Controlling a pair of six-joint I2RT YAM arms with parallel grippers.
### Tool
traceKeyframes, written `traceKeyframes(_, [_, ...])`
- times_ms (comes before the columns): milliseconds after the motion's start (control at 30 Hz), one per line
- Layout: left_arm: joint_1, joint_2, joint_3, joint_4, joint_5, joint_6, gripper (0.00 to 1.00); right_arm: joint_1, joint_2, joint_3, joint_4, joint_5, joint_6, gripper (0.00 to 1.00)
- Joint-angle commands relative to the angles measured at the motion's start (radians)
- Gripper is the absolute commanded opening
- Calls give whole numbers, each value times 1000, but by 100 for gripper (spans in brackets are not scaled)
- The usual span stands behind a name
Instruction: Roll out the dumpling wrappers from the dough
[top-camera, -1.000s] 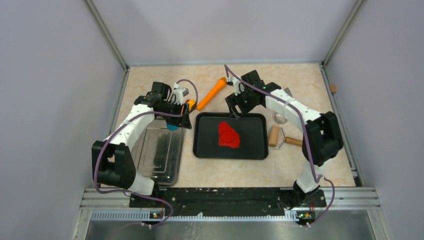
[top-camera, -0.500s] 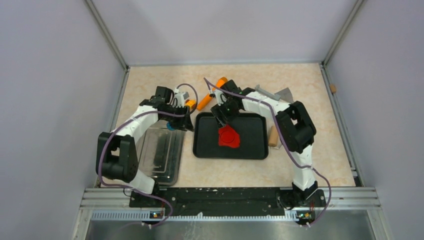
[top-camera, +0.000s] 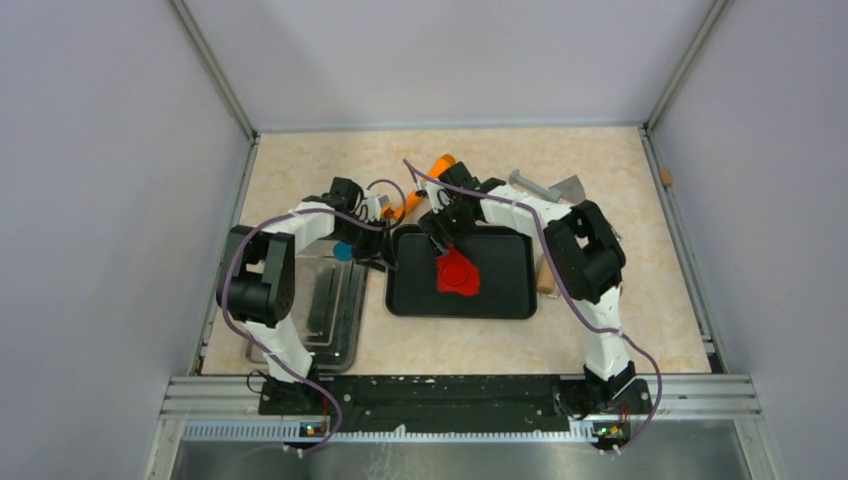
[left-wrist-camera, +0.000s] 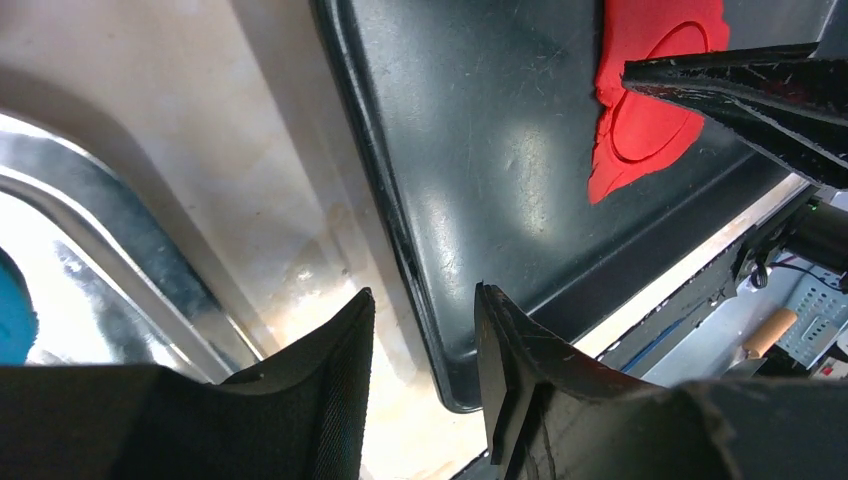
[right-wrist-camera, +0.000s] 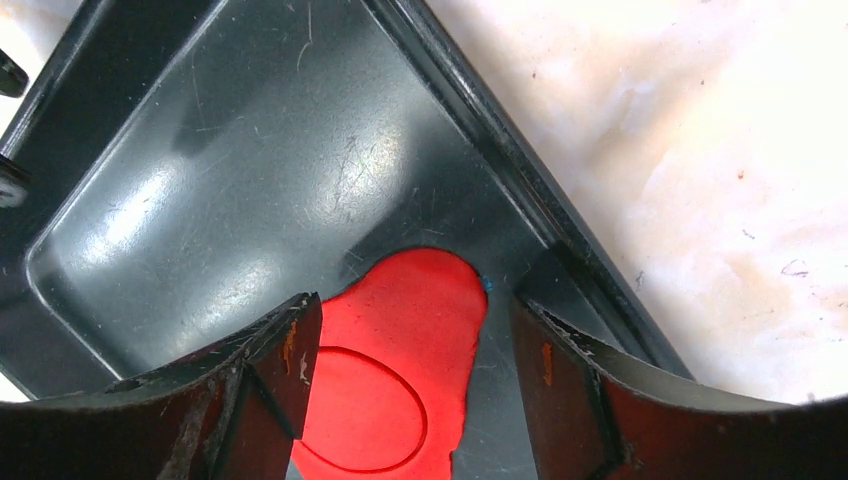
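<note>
The red dough (top-camera: 458, 273) lies as a flat irregular sheet on the black tray (top-camera: 505, 290), with a round outline pressed into it. My right gripper (top-camera: 443, 238) is open and hangs just above the sheet's far end; in the right wrist view its gripper (right-wrist-camera: 415, 345) straddles the dough (right-wrist-camera: 420, 310) without touching it. My left gripper (top-camera: 386, 256) is open at the tray's left edge. In the left wrist view its gripper (left-wrist-camera: 425, 320) straddles the tray rim (left-wrist-camera: 385, 200), and the dough (left-wrist-camera: 650, 110) shows at the upper right.
A metal tray (top-camera: 320, 315) lies left of the black one, with a blue disc (top-camera: 343, 250) at its far end. An orange-handled tool (top-camera: 422, 188) and a metal scraper (top-camera: 548, 187) lie behind. A wooden roller (top-camera: 545, 277) lies right of the tray, partly hidden.
My right gripper has shifted slightly left and nearer from the middle of the tray's far edge to over the dough's far end. My left gripper has moved right, from above the blue disc to the black tray's left rim.
</note>
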Motion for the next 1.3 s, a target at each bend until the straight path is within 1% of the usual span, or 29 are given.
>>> traceKeyframes(0, [-29, 21, 43, 19, 22, -4, 45, 11, 33, 5, 9, -9, -7, 69])
traceKeyframes(300, [-33, 76, 80, 8, 4, -1, 42, 50, 11, -20, -3, -61, 8, 49])
traceKeyframes(400, [-33, 88, 89, 8, 3, -4, 41, 57, -4, -25, -4, -45, 5, 42])
traceKeyframes(467, [-33, 96, 94, 8, 3, -3, 41, 60, -12, -25, -5, -3, -19, 35])
traceKeyframes(533, [-33, 101, 100, 7, 3, -3, 40, 61, -17, -24, -7, 28, -42, 34])
traceKeyframes(567, [-33, 102, 103, 5, 3, -2, 40, 62, -18, -21, -11, 29, -53, 31])
traceKeyframes(667, [-33, 106, 109, 5, 1, -1, 40, 64, -41, -16, -19, 4, -65, 25])
traceKeyframes(767, [-33, 111, 113, 5, 2, -1, 40, 76, -70, -8, -28, -14, -77, 10])
traceKeyframes(1000, [-33, 127, 131, -3, -3, 6, 40, 97, -163, 10, -44, -50, -73, 5])
traceKeyframes(1133, [-33, 131, 153, -24, 7, 13, 40, 109, -229, -30, -59, -74, -76, 5])
traceKeyframes(1167, [-33, 132, 156, -27, 8, 15, 40, 111, -247, -49, -57, -77, -75, 5])
traceKeyframes(1267, [-33, 129, 164, -35, 9, 16, 42, 111, -295, -95, -37, -28, -53, 17])
